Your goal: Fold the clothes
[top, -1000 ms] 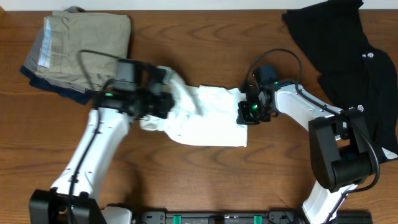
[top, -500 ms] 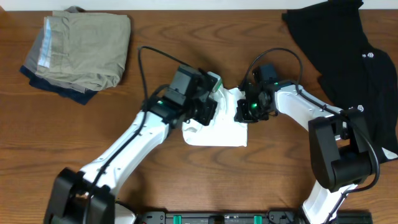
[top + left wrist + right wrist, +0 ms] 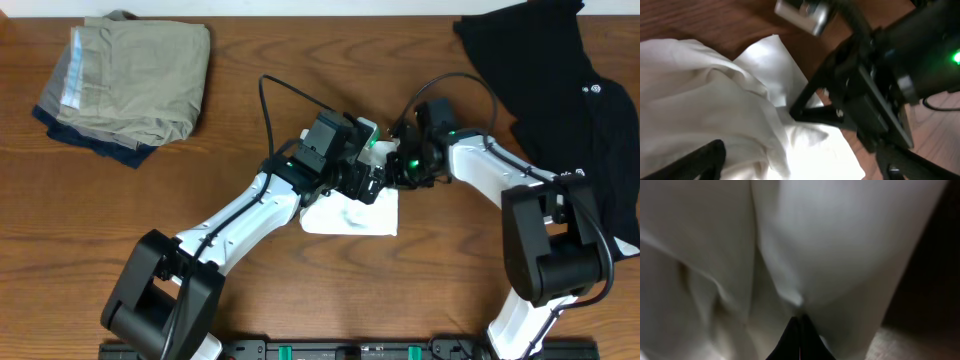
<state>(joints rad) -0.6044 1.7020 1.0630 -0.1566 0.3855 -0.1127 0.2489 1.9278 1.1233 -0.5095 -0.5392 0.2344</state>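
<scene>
The clothes, a white T-shirt (image 3: 350, 216), lie folded into a small bundle at the table's middle, mostly hidden under both arms. My left gripper (image 3: 368, 182) hovers over its right edge with jaws wide open; in the left wrist view its fingers (image 3: 704, 159) straddle rumpled white cloth (image 3: 715, 110) without pinching it. My right gripper (image 3: 392, 172) is shut on a fold of the shirt, its black tip (image 3: 795, 112) biting the cloth. In the right wrist view the closed fingertips (image 3: 800, 330) press into white fabric (image 3: 830, 240). The two grippers nearly touch.
A stack of folded khaki, grey and navy clothes (image 3: 125, 80) sits at the back left. A black garment with small white logos (image 3: 560, 80) is spread at the back right. Bare wooden table (image 3: 200, 150) surrounds the shirt.
My left gripper carried the shirt's left side rightward over the rest, up to the right gripper, then let go and opened. The shirt now looks much narrower. The right gripper stayed shut.
</scene>
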